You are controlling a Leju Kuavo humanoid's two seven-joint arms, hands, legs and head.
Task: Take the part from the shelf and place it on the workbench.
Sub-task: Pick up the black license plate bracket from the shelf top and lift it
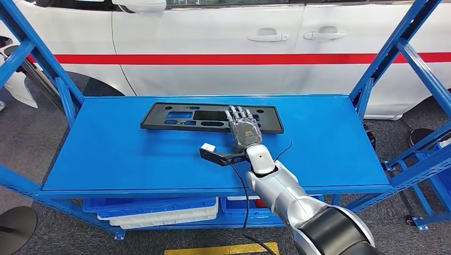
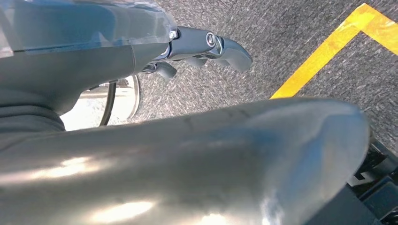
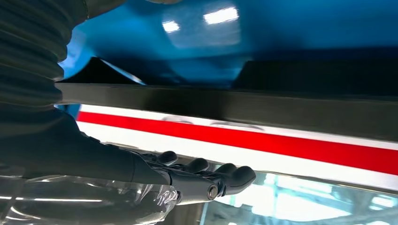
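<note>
Flat black plastic panel with rectangular cut-outs (image 1: pixel 210 118) lies lengthwise on the blue metal shelf top (image 1: pixel 106 154), toward the far edge, in front of a white car with a red stripe (image 1: pixel 213 48).

Right hand (image 1: pixel 243 127) is extended flat over the panel's right part, fingers straight and slightly apart, reaching across the near rim. It grips nothing; whether the palm touches the panel I cannot tell. In the right wrist view the fingers (image 3: pixel 225 176) lie straight alongside the panel's dark edge (image 3: pixel 234 105).

Left hand (image 2: pixel 206 47) hangs over grey floor, fingers extended and open, holding nothing.

Judgement: the panel looks light, thin, fairly stiff but able to flex along its length; smooth, so likely slippery. Best hold is probably the near long rim or a cut-out edge, close to the middle to limit tipping.
</note>
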